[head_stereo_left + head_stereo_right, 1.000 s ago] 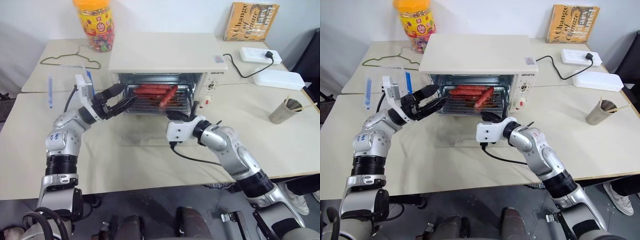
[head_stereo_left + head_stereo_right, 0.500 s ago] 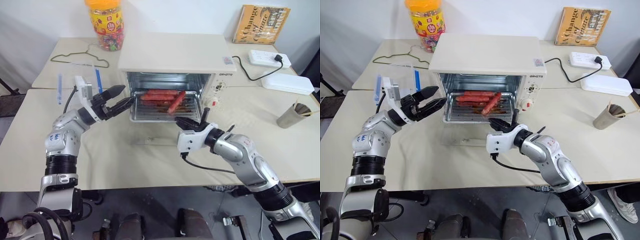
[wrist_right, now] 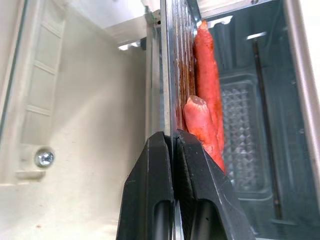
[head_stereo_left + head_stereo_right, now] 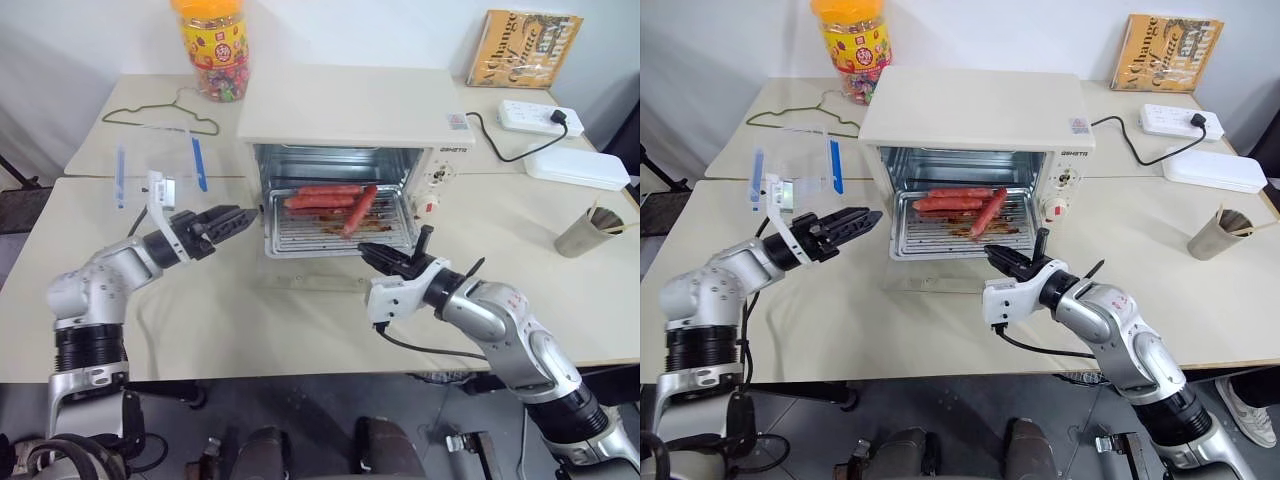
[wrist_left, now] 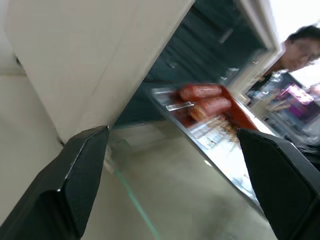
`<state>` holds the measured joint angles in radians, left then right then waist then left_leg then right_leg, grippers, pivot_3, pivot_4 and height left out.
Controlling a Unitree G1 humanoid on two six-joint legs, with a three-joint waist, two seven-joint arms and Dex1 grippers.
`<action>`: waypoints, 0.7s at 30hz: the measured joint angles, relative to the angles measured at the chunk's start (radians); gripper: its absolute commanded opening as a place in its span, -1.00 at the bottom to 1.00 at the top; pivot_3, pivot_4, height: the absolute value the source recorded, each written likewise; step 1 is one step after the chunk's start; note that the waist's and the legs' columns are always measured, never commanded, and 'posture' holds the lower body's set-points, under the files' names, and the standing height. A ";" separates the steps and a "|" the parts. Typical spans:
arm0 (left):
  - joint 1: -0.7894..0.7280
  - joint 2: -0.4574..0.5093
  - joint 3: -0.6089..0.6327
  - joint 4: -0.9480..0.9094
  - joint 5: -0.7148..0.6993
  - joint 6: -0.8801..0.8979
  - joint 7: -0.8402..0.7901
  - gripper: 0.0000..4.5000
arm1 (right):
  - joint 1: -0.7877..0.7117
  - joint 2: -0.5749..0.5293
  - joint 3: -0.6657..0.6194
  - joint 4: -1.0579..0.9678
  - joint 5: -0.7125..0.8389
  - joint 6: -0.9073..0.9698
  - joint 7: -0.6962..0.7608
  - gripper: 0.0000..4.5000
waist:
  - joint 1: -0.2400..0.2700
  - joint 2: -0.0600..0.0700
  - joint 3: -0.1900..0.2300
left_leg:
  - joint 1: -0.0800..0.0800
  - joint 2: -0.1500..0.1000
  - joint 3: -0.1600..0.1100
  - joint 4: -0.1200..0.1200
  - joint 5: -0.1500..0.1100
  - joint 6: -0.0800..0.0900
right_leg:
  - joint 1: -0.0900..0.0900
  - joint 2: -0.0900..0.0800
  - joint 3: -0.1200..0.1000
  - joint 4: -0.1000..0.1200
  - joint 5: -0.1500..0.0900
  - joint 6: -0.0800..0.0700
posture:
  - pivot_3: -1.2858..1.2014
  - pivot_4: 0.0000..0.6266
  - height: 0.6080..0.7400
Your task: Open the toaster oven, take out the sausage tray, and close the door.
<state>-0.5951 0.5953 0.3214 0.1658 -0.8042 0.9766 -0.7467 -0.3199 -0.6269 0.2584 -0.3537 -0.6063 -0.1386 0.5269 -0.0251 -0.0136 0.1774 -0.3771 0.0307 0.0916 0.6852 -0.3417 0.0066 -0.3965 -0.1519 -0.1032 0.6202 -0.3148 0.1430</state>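
My right hand [image 4: 1005, 262] is pinched on the front rim of the sausage tray [image 4: 950, 225], which sticks partway out of the toaster oven [image 4: 975, 125]. My left hand [image 4: 852, 222] hangs spread wide beside the oven's left front corner.

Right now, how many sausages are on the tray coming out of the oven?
3. Two sausages lie side by side across the back of the sausage tray: and. The third lies diagonally at their right. Others may be hidden.
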 measured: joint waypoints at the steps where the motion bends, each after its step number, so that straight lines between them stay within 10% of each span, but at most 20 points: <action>1: 0.001 0.003 0.013 -0.011 -0.028 0.057 0.015 0.93 | 0.007 -0.002 -0.001 0.000 0.000 -0.007 0.001 -0.97 | 0.000 0.000 0.000 | 0.000 0.000 0.000 0.000 0.000 0.000 | 0.001 0.000 0.000 0.000 0.000 0.000 | 0.03 -0.52 1.00; 15: -0.021 -0.122 0.119 -0.110 -0.239 0.400 0.293 0.93 | -0.029 -0.003 0.004 0.009 0.017 -0.086 0.024 -0.97 | -0.001 0.000 0.000 | 0.003 0.000 -0.001 0.000 0.000 0.000 | 0.002 0.000 0.001 0.000 0.000 0.000 | 0.03 -0.52 1.00; 21: -0.036 -0.234 0.218 -0.071 -0.311 0.507 0.477 0.25 | -0.081 0.004 0.011 0.033 0.035 -0.124 0.029 -0.97 | -0.001 0.000 0.000 | 0.004 0.000 -0.002 0.000 0.000 0.000 | 0.003 0.000 0.001 0.000 0.000 0.000 | 0.03 -0.52 1.00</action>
<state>-0.6314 0.3617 0.5391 0.0947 -1.1149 1.4833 -0.2699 -0.4005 -0.6233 0.2699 -0.3209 -0.5717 -0.2627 0.5562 -0.0257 -0.0139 0.1773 -0.3735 0.0304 0.0896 0.6850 -0.3417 0.0062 -0.3939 -0.1519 -0.1019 0.6203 -0.3149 0.1427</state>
